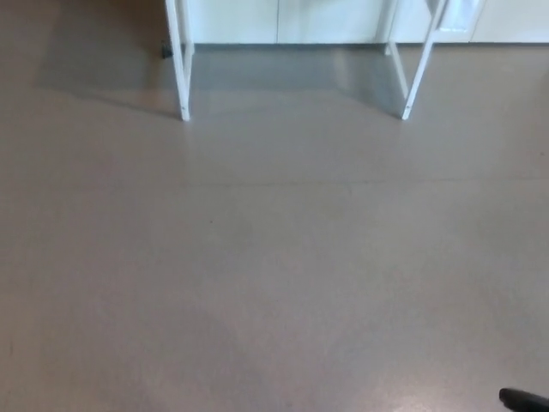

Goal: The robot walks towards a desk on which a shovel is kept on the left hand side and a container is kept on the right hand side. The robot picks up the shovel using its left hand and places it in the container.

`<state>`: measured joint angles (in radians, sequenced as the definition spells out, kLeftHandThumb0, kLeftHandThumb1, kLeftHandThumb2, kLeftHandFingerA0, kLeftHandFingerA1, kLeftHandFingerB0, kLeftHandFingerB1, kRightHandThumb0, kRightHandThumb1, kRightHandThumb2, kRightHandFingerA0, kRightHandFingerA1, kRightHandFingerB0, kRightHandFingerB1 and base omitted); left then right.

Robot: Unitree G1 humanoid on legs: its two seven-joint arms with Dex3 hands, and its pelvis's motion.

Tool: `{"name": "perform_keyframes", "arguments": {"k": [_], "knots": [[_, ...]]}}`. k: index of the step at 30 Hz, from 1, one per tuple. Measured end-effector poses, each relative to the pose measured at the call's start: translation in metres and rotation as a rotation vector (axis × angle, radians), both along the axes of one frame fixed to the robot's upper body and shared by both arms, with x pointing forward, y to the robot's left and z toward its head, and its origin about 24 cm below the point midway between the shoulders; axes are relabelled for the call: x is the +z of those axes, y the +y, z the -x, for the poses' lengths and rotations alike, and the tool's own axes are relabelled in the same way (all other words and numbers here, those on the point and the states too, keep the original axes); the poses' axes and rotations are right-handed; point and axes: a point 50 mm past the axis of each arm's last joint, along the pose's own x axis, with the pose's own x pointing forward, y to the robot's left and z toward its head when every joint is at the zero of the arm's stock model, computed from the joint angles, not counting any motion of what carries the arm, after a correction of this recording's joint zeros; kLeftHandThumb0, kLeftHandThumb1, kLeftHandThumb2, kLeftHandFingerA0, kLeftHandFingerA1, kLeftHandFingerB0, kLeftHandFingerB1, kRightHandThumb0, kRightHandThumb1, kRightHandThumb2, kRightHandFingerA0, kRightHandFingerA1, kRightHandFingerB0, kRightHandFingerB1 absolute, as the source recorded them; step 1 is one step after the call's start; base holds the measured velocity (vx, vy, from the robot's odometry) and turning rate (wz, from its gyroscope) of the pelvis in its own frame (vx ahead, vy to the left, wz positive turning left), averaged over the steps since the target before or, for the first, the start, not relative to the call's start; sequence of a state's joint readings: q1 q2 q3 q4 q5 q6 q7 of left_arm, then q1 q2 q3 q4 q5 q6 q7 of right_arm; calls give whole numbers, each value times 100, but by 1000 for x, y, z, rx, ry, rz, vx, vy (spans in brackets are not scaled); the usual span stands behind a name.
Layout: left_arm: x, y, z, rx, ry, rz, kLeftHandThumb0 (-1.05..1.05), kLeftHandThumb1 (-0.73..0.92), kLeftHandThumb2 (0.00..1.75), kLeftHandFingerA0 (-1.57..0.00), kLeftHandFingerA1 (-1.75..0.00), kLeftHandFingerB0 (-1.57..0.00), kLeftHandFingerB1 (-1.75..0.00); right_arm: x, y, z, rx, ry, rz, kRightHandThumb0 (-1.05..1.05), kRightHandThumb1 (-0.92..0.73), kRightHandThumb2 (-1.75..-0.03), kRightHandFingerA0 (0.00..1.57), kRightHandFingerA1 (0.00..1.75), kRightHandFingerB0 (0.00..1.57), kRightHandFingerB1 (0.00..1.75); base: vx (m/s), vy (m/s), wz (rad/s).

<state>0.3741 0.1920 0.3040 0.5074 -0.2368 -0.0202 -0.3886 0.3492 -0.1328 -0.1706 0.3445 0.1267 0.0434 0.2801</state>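
Grey floor [274, 257] fills nearly everything below me; up at the top edge, the white legs of the bench: left leg [181, 69], right leg [416, 73], its shadow pooled on the floor between them; behind them runs a pale wall panel [283, 19]; the bench top is cut off above the frame, so the shovel and the container are out of my sight; a sliver of black at the bottom right corner, my right hand [523, 399], too little showing to tell whether it's clenched or released; my left hand isn't visible.
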Motion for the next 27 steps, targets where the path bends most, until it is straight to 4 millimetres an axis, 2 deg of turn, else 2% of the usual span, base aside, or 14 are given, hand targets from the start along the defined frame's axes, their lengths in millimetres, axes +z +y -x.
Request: {"name": "perform_keyframes", "arguments": {"k": [5, 6, 7, 8, 9, 10, 20, 27], "knots": [[-1, -1, 1, -5, 8, -7, -27, 61, 59, -40, -38, -33, -32, 1, 1, -2, 6, -8, 2, 8, -43, -86, 50, 67, 28, 56, 148, 38, 9], [-1, -1, 2, -5, 10, -8, -27, 62, 59, -40, -38, -32, -31, 1, 1, -2, 7, -8, 3, 8, -61, -57, 57, 59, 37, 46, 143, -88, 8], [-1, -1, 2, -5, 11, -8, -27, 61, 59, -40, -38, -33, -32, 1, 1, -2, 7, -9, 3, 7, -43, -85, 51, 67, 29, 56, 179, -89, 11], [-1, -1, 3, -4, 14, -8, -27, 62, 59, -40, -38, -32, -32, 1, 1, -2, 9, -9, 5, 7, -61, -57, 58, 59, 38, 46, 180, -135, 13], [-1, -1, 4, -4, 16, -9, -26, 62, 59, -40, -38, -33, -32, 1, 1, -2, 10, -8, 6, 7, -43, -85, 51, 67, 29, 56, 173, -164, 11], [-1, -1, 4, -5, 15, -11, -27, 62, 59, -41, -38, -32, -32, 1, 1, -2, 11, -9, 7, 7, -62, -57, 58, 59, 38, 46, 134, -193, 16], [-4, -10, 7, -21, 21, -12, -27, 62, 59, -41, -37, -33, -31, 4, -6, -1, 17, -9, 35, 10, -62, -58, 56, 60, 39, 49, 198, -124, 5], [-8, -17, 14, -24, 36, -7, -27, 63, 59, -41, -37, -33, -31, -1, -7, 6, 13, 19, 36, 9, -61, -57, 60, 62, 39, 48, 163, 98, -10]]}}
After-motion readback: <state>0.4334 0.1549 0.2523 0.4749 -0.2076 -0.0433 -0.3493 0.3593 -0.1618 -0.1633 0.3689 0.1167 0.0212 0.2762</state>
